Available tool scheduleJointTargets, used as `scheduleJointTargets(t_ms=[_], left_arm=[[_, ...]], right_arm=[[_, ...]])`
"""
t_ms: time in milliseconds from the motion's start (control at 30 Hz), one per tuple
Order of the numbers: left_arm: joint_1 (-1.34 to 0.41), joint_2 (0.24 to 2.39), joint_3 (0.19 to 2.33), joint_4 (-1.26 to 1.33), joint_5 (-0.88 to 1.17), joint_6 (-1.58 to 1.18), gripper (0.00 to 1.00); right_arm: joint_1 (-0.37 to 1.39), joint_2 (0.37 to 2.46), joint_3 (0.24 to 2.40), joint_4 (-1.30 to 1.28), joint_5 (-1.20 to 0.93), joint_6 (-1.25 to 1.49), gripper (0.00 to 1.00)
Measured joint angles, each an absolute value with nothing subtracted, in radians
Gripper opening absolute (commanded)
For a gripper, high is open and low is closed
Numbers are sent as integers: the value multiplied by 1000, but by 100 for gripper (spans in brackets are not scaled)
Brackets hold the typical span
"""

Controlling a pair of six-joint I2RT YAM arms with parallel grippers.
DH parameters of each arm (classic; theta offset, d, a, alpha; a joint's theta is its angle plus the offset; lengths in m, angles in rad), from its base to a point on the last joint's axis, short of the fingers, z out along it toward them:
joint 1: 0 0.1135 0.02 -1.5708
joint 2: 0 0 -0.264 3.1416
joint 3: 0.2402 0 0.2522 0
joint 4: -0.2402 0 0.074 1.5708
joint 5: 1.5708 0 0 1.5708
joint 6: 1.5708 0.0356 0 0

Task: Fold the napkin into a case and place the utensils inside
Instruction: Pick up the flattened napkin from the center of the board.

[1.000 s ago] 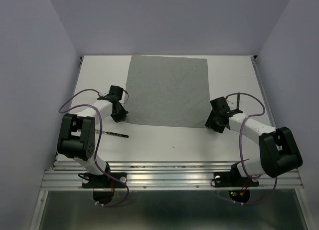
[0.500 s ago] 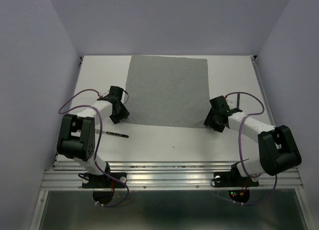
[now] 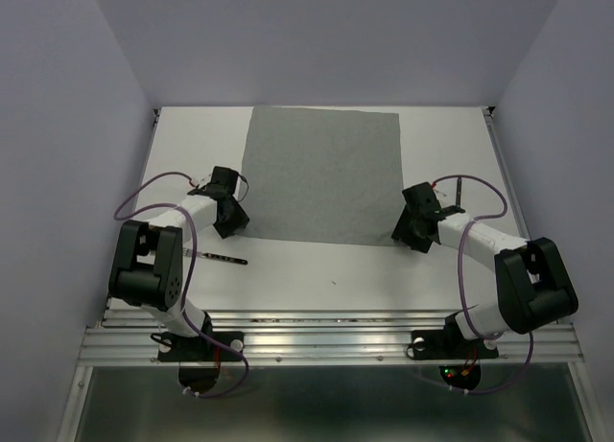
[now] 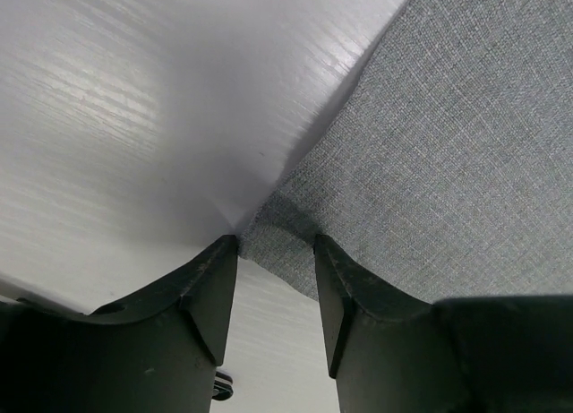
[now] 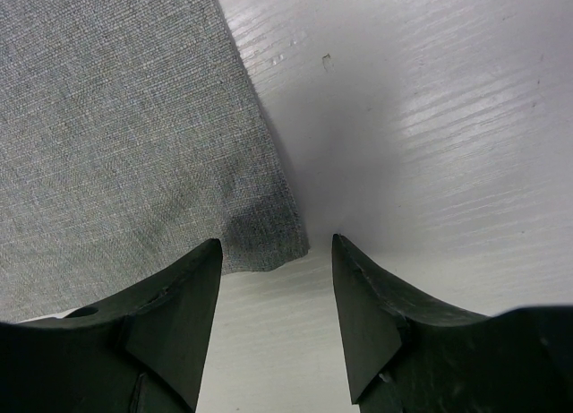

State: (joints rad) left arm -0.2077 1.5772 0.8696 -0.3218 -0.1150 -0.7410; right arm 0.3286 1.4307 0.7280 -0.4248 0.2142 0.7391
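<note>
Wrist views: napkin near corners centred between parted left jaws and parted right jaws, ungripped.

Left pincer and right pincer, both low, jaws apart.

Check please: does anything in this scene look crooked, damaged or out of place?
Nothing stands out. The napkin lies flat on the table, its two near corners between the open jaws of the left gripper and the right gripper. Both near corners look slightly creased.
</note>
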Motion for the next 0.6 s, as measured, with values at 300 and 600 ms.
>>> scheduleJointTargets(t_ms=[300,600], left_arm=[[-224,1608,888,-302,-125,-742,21],[-228,1619,904,-307,-125,-741,13]], right_arm=[[329,1435,730,-420,215,738,58],[329,1435,730,-419,221,738,59]])
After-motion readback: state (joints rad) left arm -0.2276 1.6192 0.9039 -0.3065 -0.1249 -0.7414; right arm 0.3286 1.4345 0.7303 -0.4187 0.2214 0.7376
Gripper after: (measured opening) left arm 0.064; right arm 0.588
